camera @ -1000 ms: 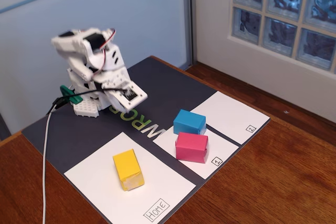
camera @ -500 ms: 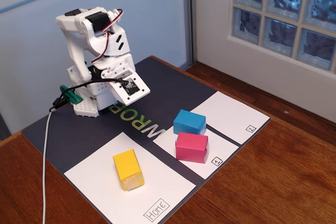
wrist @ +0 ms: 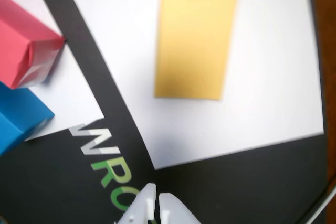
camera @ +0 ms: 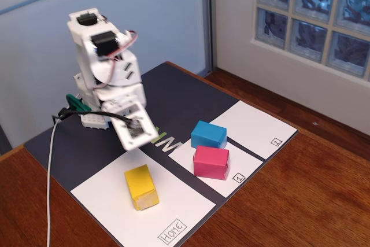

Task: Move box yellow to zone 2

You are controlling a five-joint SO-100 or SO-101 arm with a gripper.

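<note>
On the Home sheet [camera: 144, 201]: yellow box [camera: 141, 187] sits untouched, nothing moved yet.
Gripper [wrist: 156, 207]: above the Home sheet's edge, short of the box, tips together, holding nothing.
Zone 2 sheet [camera: 254, 128]: beyond the Home sheet, bare.
Left: grab, carry, place.

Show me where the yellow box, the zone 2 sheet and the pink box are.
yellow box [camera: 140, 186], fixed view, on its top face.
zone 2 sheet [camera: 254, 128], fixed view, on the bare white middle of the sheet.
pink box [camera: 211, 161], fixed view, on its top face.
</note>
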